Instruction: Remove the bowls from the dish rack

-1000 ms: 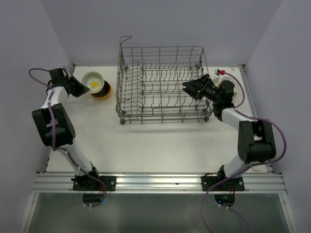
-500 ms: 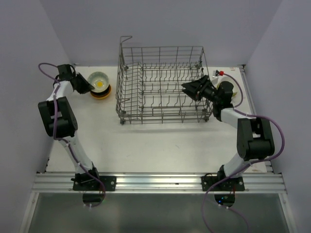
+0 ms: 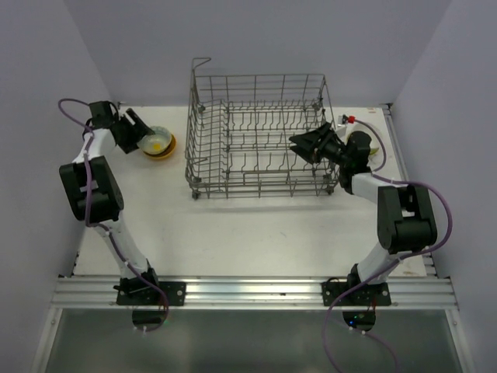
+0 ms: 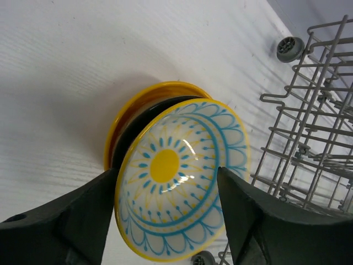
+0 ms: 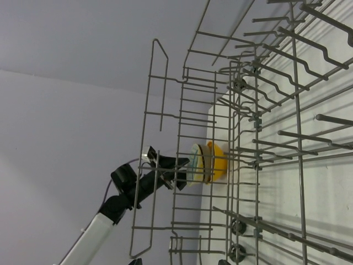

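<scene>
Glossy round bowl (image 4: 182, 179) sits between spread left fingers (image 4: 66, 221); right fingers (image 3: 301, 141) gape inside wire dish rack (image 3: 256, 78).

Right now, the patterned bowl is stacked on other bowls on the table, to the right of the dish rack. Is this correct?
No. The patterned bowl is stacked on other bowls on the table to the left of the dish rack, not the right; the top external view shows it.

Dish rack (image 3: 233, 180) grid walls crowd the right gripper (image 3: 301, 145); table (image 3: 256, 229) in front seems open.
</scene>
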You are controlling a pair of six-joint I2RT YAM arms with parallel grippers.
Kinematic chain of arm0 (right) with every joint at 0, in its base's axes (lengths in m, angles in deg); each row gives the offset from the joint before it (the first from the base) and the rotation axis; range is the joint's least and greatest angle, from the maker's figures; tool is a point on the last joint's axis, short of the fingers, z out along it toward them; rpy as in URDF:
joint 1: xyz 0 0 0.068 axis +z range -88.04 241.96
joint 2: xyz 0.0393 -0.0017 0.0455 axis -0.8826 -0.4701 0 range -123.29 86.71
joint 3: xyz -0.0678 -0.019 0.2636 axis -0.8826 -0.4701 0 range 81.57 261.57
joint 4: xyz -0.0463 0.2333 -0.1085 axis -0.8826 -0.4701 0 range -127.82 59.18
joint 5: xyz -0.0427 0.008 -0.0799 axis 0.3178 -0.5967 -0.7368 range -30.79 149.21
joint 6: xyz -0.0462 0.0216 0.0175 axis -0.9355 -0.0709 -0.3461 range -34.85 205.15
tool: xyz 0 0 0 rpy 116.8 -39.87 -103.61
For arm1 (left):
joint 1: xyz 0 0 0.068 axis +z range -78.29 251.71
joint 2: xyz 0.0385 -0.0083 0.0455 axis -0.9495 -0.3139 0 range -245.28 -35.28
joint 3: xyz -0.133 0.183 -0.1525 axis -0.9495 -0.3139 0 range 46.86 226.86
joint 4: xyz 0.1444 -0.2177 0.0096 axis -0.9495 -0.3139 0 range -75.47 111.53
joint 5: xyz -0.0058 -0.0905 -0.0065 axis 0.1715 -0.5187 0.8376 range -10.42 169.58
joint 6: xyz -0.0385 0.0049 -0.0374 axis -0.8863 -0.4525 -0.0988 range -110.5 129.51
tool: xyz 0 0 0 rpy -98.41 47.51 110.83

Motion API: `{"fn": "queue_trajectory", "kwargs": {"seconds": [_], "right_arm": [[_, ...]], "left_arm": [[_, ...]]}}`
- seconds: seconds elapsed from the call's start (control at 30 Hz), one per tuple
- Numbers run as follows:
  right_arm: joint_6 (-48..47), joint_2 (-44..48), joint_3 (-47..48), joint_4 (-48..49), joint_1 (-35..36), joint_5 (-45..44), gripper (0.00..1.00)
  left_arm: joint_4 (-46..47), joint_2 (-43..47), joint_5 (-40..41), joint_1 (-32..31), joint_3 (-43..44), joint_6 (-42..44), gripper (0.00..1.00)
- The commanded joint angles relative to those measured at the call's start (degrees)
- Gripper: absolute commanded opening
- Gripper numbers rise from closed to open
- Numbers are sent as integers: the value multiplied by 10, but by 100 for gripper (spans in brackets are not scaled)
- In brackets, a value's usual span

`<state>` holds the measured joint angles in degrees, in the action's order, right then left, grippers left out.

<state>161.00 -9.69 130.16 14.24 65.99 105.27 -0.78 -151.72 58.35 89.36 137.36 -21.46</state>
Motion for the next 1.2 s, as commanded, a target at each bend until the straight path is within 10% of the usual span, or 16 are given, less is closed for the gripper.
{"fn": "queue_trajectory", "kwargs": {"seconds": [0.0,0.13,0.2,0.77,1.17], "right_arm": [[0,0,-3,28,-3,16,59],[1,2,4,25,-3,16,67],[0,2,8,19,-3,17,98],[-147,70,129,-206,1,-20,99],[-553,238,242,-584,58,-430,99]], "left_arm": [[-12,68,28,25,25,9,77],[-8,121,51,30,45,16,100],[2,150,49,30,47,14,100],[163,427,53,-132,-157,70,100],[212,579,188,-271,-347,154,100]]}}
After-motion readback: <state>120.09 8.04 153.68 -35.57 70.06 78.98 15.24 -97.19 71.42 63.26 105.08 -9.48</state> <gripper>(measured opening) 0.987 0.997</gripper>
